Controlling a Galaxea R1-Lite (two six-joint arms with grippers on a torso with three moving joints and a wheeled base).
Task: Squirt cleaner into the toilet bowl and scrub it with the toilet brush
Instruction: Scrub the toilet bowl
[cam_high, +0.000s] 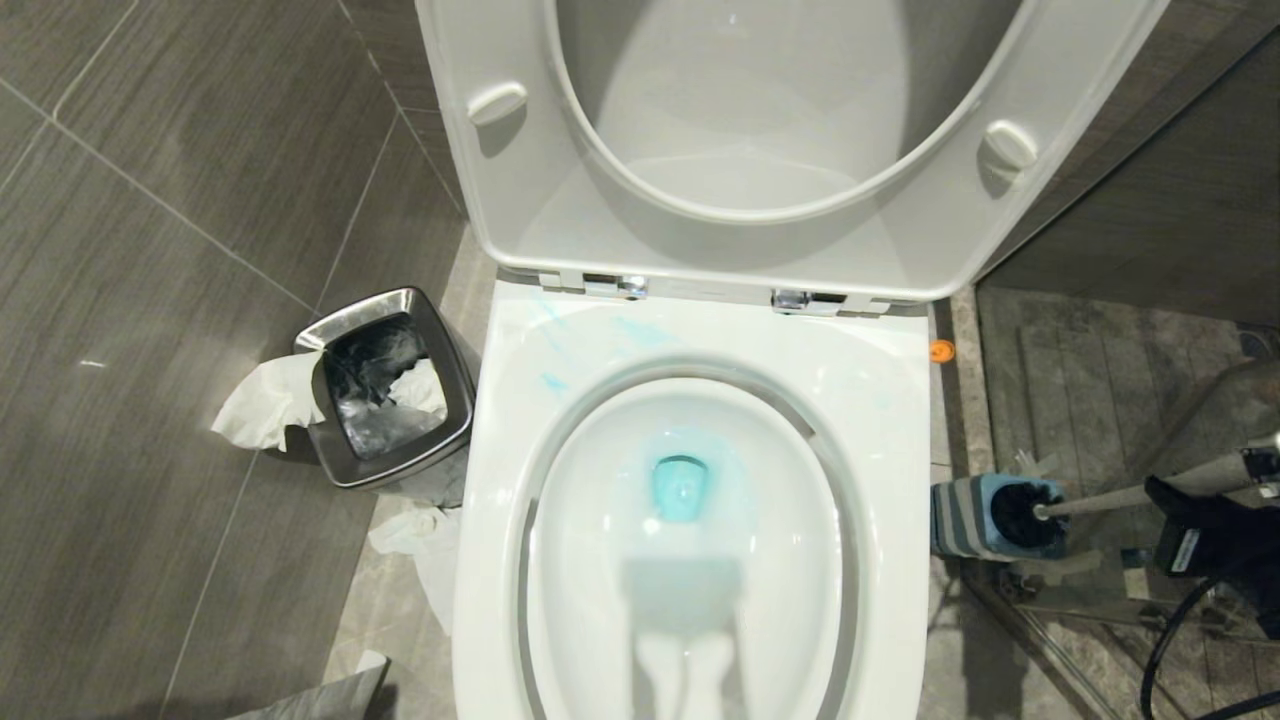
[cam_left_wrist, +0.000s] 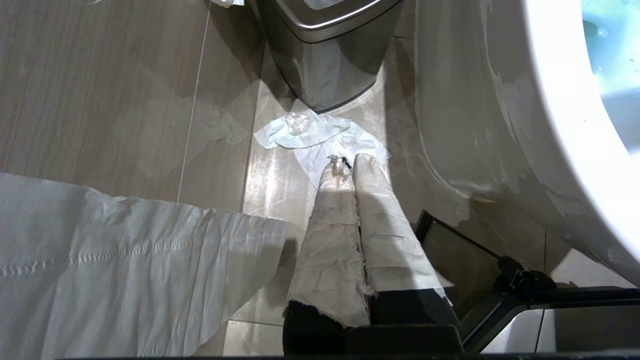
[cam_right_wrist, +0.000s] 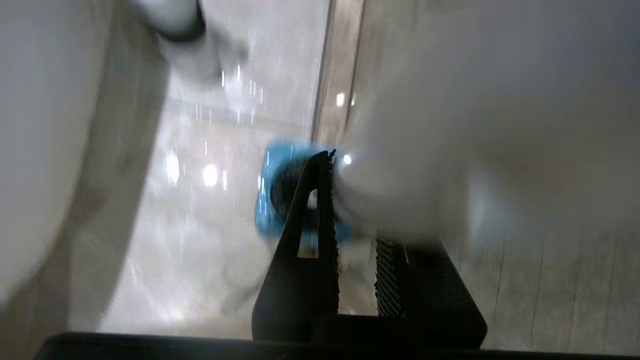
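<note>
Right tool (cam_high: 1150, 492) sits at the right edge of the head view, beside the toilet, its jaws narrowed on the slim white handle of the toilet brush (cam_high: 1090, 500). Handle runs nearly level from the tool toward the holder (cam_high: 960, 520). Round black bristle head rests in the mouth of the square blue-grey holder, which stands on the floor just right of the toilet bowl (cam_high: 900, 420). In the right wrist view the holder (cam_right_wrist: 265, 200) shows as a blue blur past the ribbed black fingers (cam_right_wrist: 325, 225); the handle there is a pale smear, detail not readable.

Left tool (cam_left_wrist: 347, 165) hangs low on the left side of the toilet, fingers wrapped in white paper and pressed together, holding nothing. Crumpled tissue (cam_left_wrist: 310, 132) lies on the floor just past its tips, near the steel waste bin (cam_left_wrist: 325, 55).

Bowl: white, glossy, oval, seat and lid (cam_high: 780, 120) raised. Water at the drain is tinted blue-green (cam_high: 680, 485); faint blue streaks on the rim at back left (cam_high: 550, 345).

Waste bin (cam_high: 400, 400) stands left of the toilet, paper hanging over its edge (cam_high: 270, 400)
</note>
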